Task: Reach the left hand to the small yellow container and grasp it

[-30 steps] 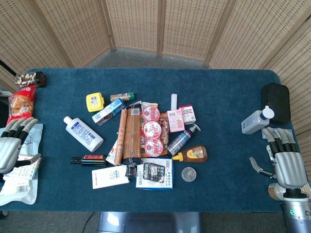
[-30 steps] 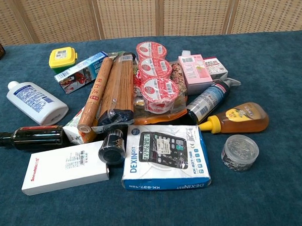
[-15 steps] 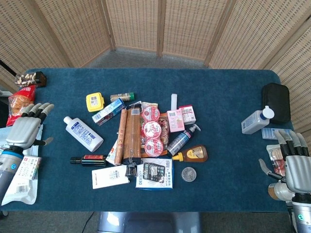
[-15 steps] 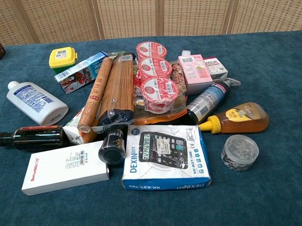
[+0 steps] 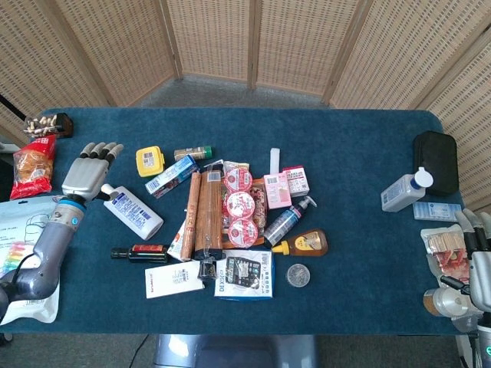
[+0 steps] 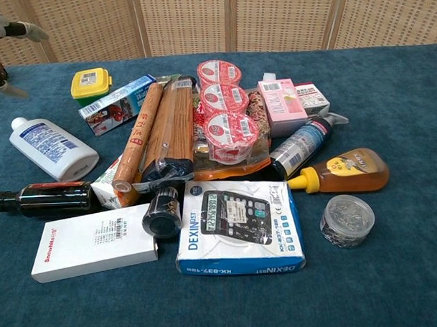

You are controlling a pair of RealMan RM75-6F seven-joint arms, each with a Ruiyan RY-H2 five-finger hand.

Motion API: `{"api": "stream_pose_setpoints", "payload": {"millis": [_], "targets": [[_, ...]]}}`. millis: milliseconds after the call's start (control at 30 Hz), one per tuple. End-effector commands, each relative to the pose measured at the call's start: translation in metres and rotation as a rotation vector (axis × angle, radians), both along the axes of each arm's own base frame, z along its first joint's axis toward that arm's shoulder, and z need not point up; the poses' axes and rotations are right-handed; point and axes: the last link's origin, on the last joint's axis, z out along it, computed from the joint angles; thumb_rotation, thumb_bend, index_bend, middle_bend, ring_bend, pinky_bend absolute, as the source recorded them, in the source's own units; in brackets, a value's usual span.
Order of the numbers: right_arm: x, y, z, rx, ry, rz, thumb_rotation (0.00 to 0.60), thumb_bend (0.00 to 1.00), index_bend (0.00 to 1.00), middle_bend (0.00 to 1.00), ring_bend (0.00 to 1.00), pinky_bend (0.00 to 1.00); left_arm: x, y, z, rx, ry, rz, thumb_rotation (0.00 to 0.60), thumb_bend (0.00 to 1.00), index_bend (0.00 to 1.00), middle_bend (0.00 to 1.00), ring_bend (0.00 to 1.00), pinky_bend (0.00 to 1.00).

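Note:
The small yellow container (image 5: 149, 160) with a label on its lid sits at the back left of the pile; in the chest view the container (image 6: 91, 85) shows a green base. My left hand (image 5: 90, 170) hovers open to its left, fingers stretched forward, above the cap end of a white lotion bottle (image 5: 131, 211). In the chest view only the left hand's fingertips (image 6: 5, 29) show at the top left corner. My right hand (image 5: 481, 261) hangs open at the table's right edge, partly cut off by the frame.
A blue box (image 5: 173, 175) lies right beside the container, with a brown tube (image 5: 192, 153) behind it. Bamboo rolls (image 5: 204, 215), red-lidded cups (image 5: 241, 205), a dark bottle (image 5: 138, 252) and a calculator box (image 5: 243, 274) fill the middle. Snack bags (image 5: 32, 165) lie at the left edge.
My left hand has risen from the left table edge and moved forward and right toward the yellow container. The right hand has drawn back toward the frame's right edge.

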Motion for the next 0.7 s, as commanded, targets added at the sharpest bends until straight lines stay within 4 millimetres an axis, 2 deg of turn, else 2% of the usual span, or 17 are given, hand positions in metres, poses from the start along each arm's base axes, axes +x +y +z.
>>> {"api": "stream_pose_setpoints", "payload": {"millis": [33, 400, 700], "targets": [[-0.003, 0.003, 0.004, -0.012, 0.005, -0.014, 0.289, 0.34, 0.0, 0.11, 0.0, 0.0, 0.01, 0.019, -0.017, -0.018, 0.01, 0.01, 0.6, 0.25, 0.0, 0.0, 0.0, 0.0], [-0.01, 0.016, 0.017, -0.068, 0.024, -0.073, 0.293, 0.34, 0.0, 0.11, 0.0, 0.0, 0.023, 0.061, -0.049, -0.042, 0.029, 0.065, 0.6, 0.25, 0.0, 0.0, 0.0, 0.0], [-0.014, 0.025, 0.023, -0.108, 0.03, -0.096, 0.292, 0.34, 0.0, 0.11, 0.0, 0.0, 0.031, 0.075, -0.073, -0.079, 0.051, 0.071, 0.6, 0.25, 0.0, 0.0, 0.0, 0.0]]}}
